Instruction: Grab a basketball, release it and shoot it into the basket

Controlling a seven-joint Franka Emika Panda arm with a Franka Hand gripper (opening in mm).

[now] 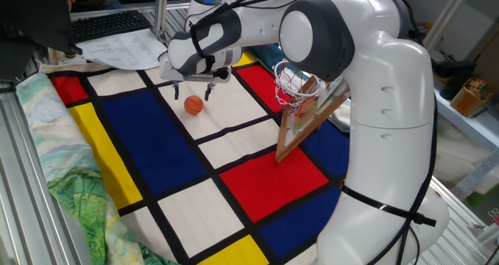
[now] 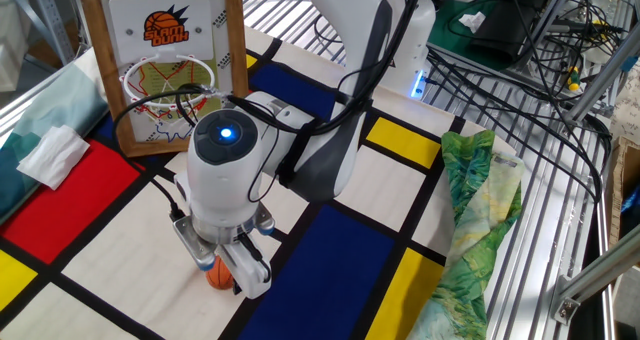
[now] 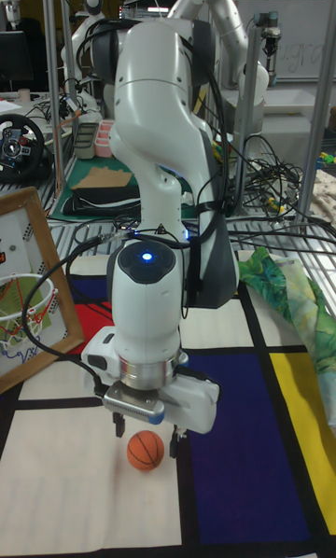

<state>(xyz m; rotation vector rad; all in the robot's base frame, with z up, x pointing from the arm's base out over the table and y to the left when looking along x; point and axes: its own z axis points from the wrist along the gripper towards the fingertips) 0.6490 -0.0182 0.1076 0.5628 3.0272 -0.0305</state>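
Note:
The basketball (image 1: pixel 193 104) is a small orange ball lying on a white square of the checked cloth. My gripper (image 1: pixel 193 90) hangs just above it, open, one finger on each side and neither touching it. In the other fixed view the basketball (image 2: pixel 218 273) is half hidden behind the fingers (image 2: pixel 243 269). The tall fixed view shows the ball (image 3: pixel 145 450) on the cloth below the spread gripper (image 3: pixel 145 435). The basket (image 1: pixel 293 90) stands upright to the right, its white rim and white net on a wood-framed backboard (image 2: pixel 165 30).
A crumpled green patterned cloth (image 1: pixel 86 210) lies along the table's near-left edge. Papers (image 1: pixel 125 47) and a keyboard (image 1: pixel 105 22) sit at the back. A white tissue (image 2: pixel 52 152) lies left of the backboard. Cables (image 2: pixel 520 70) crowd the right side.

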